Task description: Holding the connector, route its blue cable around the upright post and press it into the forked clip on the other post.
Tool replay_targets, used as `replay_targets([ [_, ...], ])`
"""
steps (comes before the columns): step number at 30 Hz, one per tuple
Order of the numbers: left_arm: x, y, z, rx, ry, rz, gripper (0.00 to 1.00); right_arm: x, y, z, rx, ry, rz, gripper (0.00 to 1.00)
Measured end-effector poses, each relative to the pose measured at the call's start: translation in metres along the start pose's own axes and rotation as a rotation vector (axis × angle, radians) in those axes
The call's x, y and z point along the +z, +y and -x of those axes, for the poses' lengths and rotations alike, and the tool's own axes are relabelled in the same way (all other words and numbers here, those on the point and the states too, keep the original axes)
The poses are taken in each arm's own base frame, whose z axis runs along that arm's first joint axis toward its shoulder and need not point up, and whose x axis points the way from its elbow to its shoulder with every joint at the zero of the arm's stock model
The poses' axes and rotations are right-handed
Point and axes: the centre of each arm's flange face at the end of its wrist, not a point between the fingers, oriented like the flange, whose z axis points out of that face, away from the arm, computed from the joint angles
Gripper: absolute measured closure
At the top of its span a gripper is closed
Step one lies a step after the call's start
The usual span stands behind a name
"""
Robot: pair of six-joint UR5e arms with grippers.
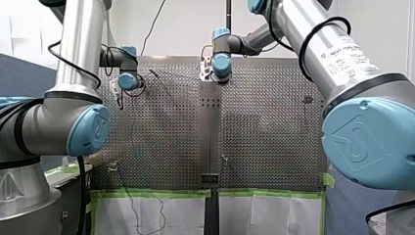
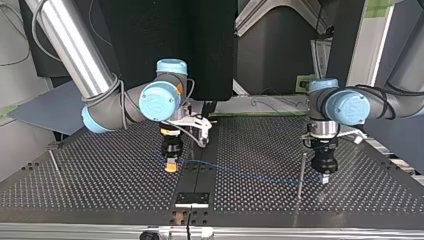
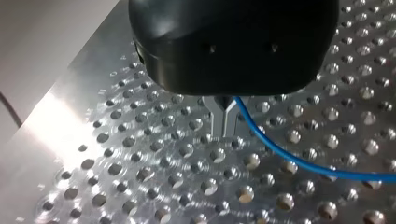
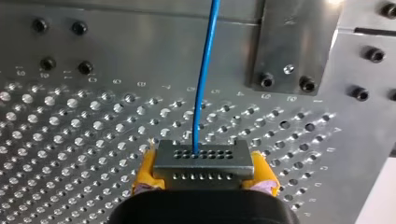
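Holding the connector [image 4: 204, 163], a grey block, tight in my right gripper [image 4: 204, 176], with a yellow pad [image 4: 145, 173] pressed on each side of it. Seen best in the right wrist view, along with the rows of small holes in the connector's face and the blue cable [image 4: 205, 70] running out of one hole, straight ahead over the table [image 4: 70, 121] full of holes, toward a flat metal plate [image 4: 294, 42] bolted down. Not shown there: where the cable goes next. Found in the left wrist view instead, right at the thin metal fingers [image 3: 217, 116] of my left gripper [image 3: 224, 133], pressed close together with the cable coming out at their side, so pinching the cable as far as can be told. Only in the top view: both grippers at once, my right one at the view's left, my left one at the view's right, well apart, with the cable stretched between them low over the table. Also only there: a thin upright post [image 2: 301, 172] just beside my left gripper, and a second thin post [image 2: 54, 162] far off at the view's left. Too small to tell which post has the forked clip. No clear sight of the cable between the grippers in the front view, just my left arm [image 1: 73, 73] and my right arm [image 1: 337, 58] reaching toward the table's far end.
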Motion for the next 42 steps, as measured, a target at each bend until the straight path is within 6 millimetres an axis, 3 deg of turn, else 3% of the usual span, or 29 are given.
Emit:
replay_targets([
  [21,-0.003,-0.015,-0.005,-0.069,0.030,-0.077,1.00,0.005,0.013,0.036,-0.017,-0.042,-0.001,1.00],
  [23,-0.004,-0.015,-0.005,-0.073,0.032,-0.077,0.75,0.004,0.013,0.038,-0.019,-0.046,-0.002,1.00],
  [24,-0.004,-0.016,-0.005,-0.074,0.033,-0.075,0.75,0.004,0.013,0.040,-0.020,-0.048,-0.003,1.00],
  [25,-0.004,-0.015,-0.005,-0.075,0.034,-0.073,0.59,0.004,0.013,0.041,-0.021,-0.051,-0.003,1.00],
  [26,-0.004,-0.015,-0.006,-0.076,0.036,-0.069,0.50,0.003,0.013,0.043,-0.023,-0.054,-0.003,1.00],
  [27,-0.005,-0.015,-0.006,-0.077,0.039,-0.063,0.50,0.003,0.013,0.045,-0.025,-0.057,-0.004,1.00],
  [28,-0.005,-0.015,-0.006,-0.077,0.041,-0.059,0.36,0.003,0.013,0.046,-0.026,-0.059,-0.004,1.00],
  [30,-0.006,-0.015,-0.007,-0.082,0.047,-0.053,0.31,0.002,0.012,0.051,-0.029,-0.063,-0.005,1.00],
  [32,-0.007,-0.015,-0.008,-0.089,0.051,-0.052,0.16,0.001,0.011,0.056,-0.033,-0.067,-0.008,1.00],
  [33,-0.007,-0.016,-0.008,-0.096,0.054,-0.053,0.16,0.000,0.011,0.058,-0.035,-0.069,-0.008,1.00],
  [35,-0.008,-0.018,-0.009,-0.105,0.057,-0.057,0.05,-0.001,0.010,0.065,-0.039,-0.073,-0.010,1.00],
  [42,-0.010,-0.024,-0.011,-0.146,0.067,-0.073,0.03,-0.005,0.011,0.088,-0.053,-0.089,-0.011,1.00],
])
